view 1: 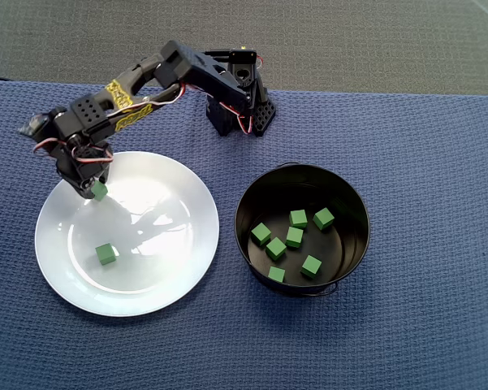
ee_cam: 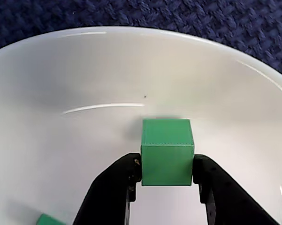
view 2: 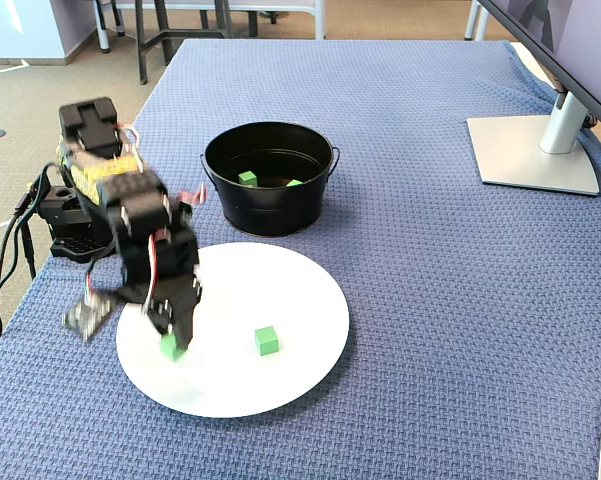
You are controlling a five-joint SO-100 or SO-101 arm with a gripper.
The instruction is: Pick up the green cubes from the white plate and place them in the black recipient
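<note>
Fixed view shows a table covered in a blue waffle-weave cloth, with a grey monitor stand at the far right and chair legs on a tan floor beyond. The glossy round white plate lies near the front; behind it stands the round black pot with tall straight walls and thin wire handles. The black arm reaches down over the plate's left side, and the claw is clenched on a green cube, one finger pressed to each side, matte and sharp-edged in the wrist view. Whether that cube touches the plate cannot be told. A second cube lies loose on the plate, nearer its middle. In the overhead view, seven cubes sit scattered inside the pot's shiny dark bottom, right of the plate
</note>
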